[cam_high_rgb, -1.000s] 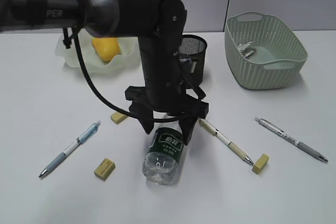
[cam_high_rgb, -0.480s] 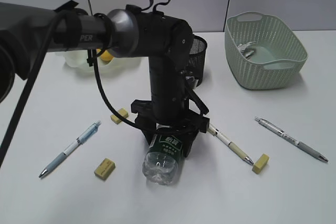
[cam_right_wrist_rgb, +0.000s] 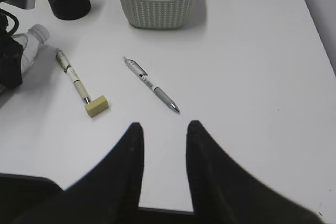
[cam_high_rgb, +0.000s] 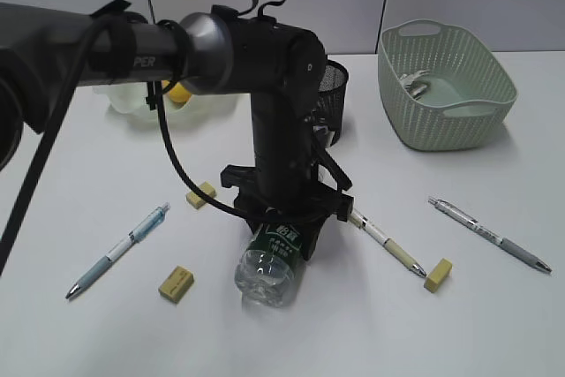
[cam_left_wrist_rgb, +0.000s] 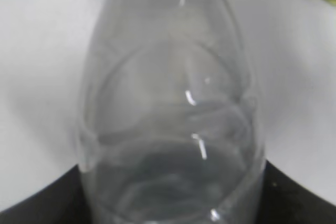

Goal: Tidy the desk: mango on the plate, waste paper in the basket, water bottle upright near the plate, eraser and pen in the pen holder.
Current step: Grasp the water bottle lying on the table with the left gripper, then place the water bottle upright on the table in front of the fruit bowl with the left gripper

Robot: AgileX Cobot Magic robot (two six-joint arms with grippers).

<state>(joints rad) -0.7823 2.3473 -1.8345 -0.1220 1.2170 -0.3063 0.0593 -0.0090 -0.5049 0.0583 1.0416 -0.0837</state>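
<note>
The water bottle (cam_high_rgb: 267, 264) lies on its side on the desk (cam_high_rgb: 79, 183), its base toward the camera. My left gripper (cam_high_rgb: 284, 221) is shut on the water bottle at its dark green label. The clear body fills the left wrist view (cam_left_wrist_rgb: 173, 103). The mango (cam_high_rgb: 179, 92) shows partly behind the arm, on the plate (cam_high_rgb: 124, 99). The waste paper (cam_high_rgb: 415, 84) lies in the basket (cam_high_rgb: 446, 86). The pen holder (cam_high_rgb: 330, 86) stands behind the arm. My right gripper (cam_right_wrist_rgb: 163, 127) is open and empty above the desk, out of the exterior view.
Three pens lie on the desk: at the left (cam_high_rgb: 119, 249), in the middle (cam_high_rgb: 381, 237) and at the right (cam_high_rgb: 490, 234). Three erasers lie at the left (cam_high_rgb: 201, 194), front left (cam_high_rgb: 176, 282) and front right (cam_high_rgb: 438, 275). The desk edge runs just below my right gripper.
My left gripper came down around the bottle and closed on it. The bottle's base has shifted slightly left. The right side has not changed.
</note>
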